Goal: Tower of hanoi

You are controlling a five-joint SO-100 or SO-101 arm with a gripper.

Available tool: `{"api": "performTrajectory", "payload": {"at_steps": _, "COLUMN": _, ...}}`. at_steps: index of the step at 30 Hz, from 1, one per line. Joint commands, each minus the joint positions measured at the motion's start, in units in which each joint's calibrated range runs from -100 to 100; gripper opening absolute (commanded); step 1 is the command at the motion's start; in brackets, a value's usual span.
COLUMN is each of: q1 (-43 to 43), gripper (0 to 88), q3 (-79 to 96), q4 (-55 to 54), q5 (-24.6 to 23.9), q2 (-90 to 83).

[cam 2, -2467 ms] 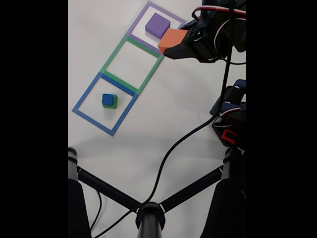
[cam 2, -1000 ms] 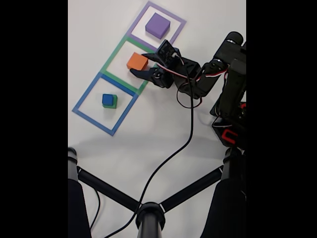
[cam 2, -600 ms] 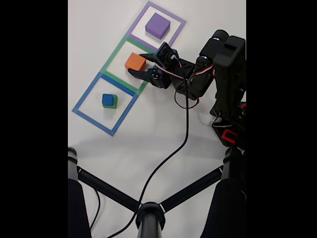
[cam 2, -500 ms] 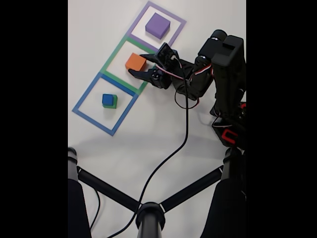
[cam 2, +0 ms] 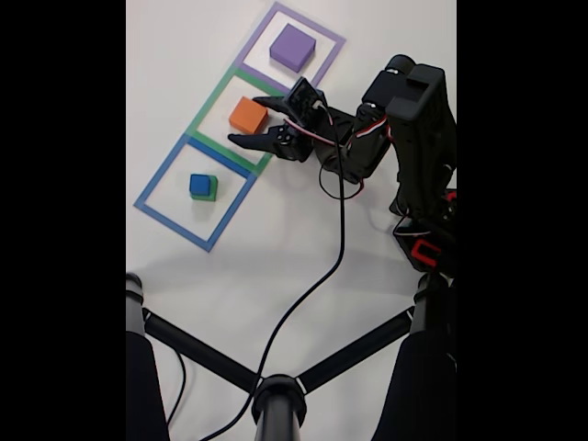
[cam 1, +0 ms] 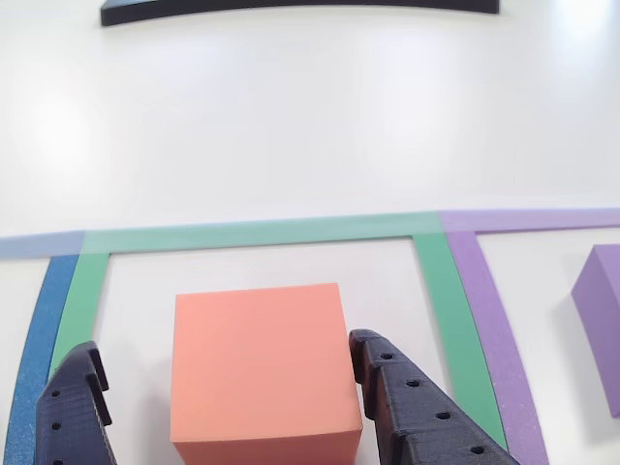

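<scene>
The orange cube (cam 2: 248, 115) (cam 1: 262, 363) rests on the table inside the green square outline (cam 2: 212, 98) (cam 1: 262, 232). My gripper (cam 2: 243, 119) (cam 1: 224, 344) is open around it, one finger on each side. In the other view the left fingertip (cam 1: 82, 387) stands clear of the cube and the right one (cam 1: 387, 373) is close against its edge. The purple cube (cam 2: 292, 46) (cam 1: 601, 320) sits in the purple outline (cam 2: 333, 41). The small dark blue cube (cam 2: 198, 184) sits on the green cube (cam 2: 210, 192) in the blue outline (cam 2: 158, 177).
A black cable (cam 2: 317, 280) runs from the arm across the white table toward a black stand with spreading legs (cam 2: 276, 395) at the bottom. The arm's base (cam 2: 427, 230) is at the right. A black strip (cam 1: 291, 8) lies along the far edge.
The gripper carried the orange cube from beside the purple square down into the green square, set it on the table, and its fingers have spread open around it.
</scene>
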Motion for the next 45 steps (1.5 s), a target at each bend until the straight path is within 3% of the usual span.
{"api": "performTrajectory", "payload": {"at_steps": 1, "q1": 0.3, "gripper": 30.6, "q3": 0.0, "q4": -0.4, "q5": 0.4, "q2": -4.2}}
{"api": "performTrajectory", "payload": {"at_steps": 10, "q1": 1.3, "gripper": 30.5, "q3": 4.0, "q4": 16.2, "q5": 0.4, "q2": -24.2}}
{"api": "performTrajectory", "payload": {"at_steps": 16, "q1": 2.3, "gripper": 20.8, "q3": 7.9, "q4": 32.1, "q5": 0.4, "q2": -40.2}}
{"api": "performTrajectory", "payload": {"at_steps": 23, "q1": 1.5, "gripper": 2.4, "q3": 5.0, "q4": 67.0, "q5": 0.4, "q2": -63.5}}
{"api": "performTrajectory", "payload": {"at_steps": 27, "q1": 0.5, "gripper": 0.1, "q3": -5.0, "q4": 94.5, "q5": 0.4, "q2": -73.8}}
{"api": "performTrajectory", "payload": {"at_steps": 33, "q1": -2.8, "gripper": 0.0, "q3": -22.9, "q4": 125.6, "q5": 0.4, "q2": -80.7}}
{"api": "performTrajectory", "payload": {"at_steps": 38, "q1": -7.1, "gripper": 0.0, "q3": -38.4, "q4": 142.7, "q5": 0.4, "q2": -81.2}}
{"api": "performTrajectory", "payload": {"at_steps": 45, "q1": -12.7, "gripper": 0.0, "q3": -52.8, "q4": 154.9, "q5": 0.4, "q2": -80.8}}
